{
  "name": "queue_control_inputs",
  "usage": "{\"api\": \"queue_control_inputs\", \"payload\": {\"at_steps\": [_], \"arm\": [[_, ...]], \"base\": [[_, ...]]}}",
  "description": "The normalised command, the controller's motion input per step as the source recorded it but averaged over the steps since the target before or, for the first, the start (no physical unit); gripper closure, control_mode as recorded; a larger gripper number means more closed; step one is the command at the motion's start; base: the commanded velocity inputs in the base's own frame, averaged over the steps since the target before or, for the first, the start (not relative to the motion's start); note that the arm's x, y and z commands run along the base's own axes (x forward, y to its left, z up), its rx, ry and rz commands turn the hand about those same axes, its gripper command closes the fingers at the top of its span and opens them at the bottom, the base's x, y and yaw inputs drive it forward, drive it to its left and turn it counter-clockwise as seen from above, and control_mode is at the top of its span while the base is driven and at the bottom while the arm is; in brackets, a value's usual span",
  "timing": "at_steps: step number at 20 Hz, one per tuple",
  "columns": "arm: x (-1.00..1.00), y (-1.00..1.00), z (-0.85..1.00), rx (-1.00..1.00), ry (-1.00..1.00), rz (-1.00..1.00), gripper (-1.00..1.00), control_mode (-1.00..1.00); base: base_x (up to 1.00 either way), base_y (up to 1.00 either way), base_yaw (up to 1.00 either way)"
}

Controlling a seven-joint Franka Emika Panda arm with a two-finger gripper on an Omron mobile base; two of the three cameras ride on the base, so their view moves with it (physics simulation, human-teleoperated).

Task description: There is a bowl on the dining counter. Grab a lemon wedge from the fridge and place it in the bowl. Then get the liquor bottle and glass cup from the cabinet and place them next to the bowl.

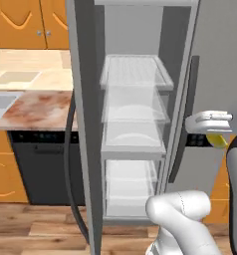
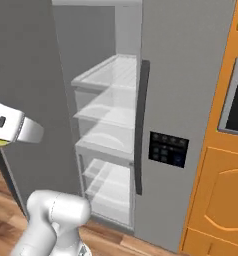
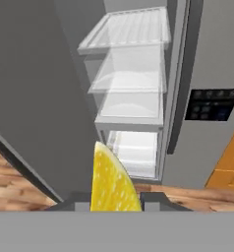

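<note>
Fridge [image 1: 210,60] w/ left door swung wide open, so there's plenty of open room in front of the shelves [image 1: 135,74], which look bare. Dark panel [image 2: 167,149] on the right door, markings too blurry to read. Gripper [image 3: 114,203] sits well out from the fridge, clamped partway closed on the lemon wedge [image 3: 111,182].

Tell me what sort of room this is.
A home kitchen, most likely: an open grey fridge with clear shelves, orange wooden cabinets above a marbled counter, and a dark dishwasher below it. The tool holds a lemon wedge.
</note>
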Motion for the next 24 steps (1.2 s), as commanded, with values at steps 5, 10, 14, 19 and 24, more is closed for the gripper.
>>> {"api": "queue_control_inputs", "payload": {"at_steps": [5,10,14,19,24], "arm": [[0.0,0.0,0.0,0.0,0.0,0.0,1.0,1.0],[0.0,0.0,0.0,0.0,0.0,0.0,1.0,1.0],[0.0,0.0,0.0,0.0,0.0,0.0,1.0,1.0],[0.0,0.0,0.0,0.0,0.0,0.0,1.0,1.0],[0.0,0.0,0.0,0.0,0.0,0.0,1.0,1.0]], "base": [[-0.21,0.11,0.58],[-0.3,0.13,0.76],[-0.07,0.01,0.85],[0.0,0.0,0.87],[0.0,0.0,0.85]]}}
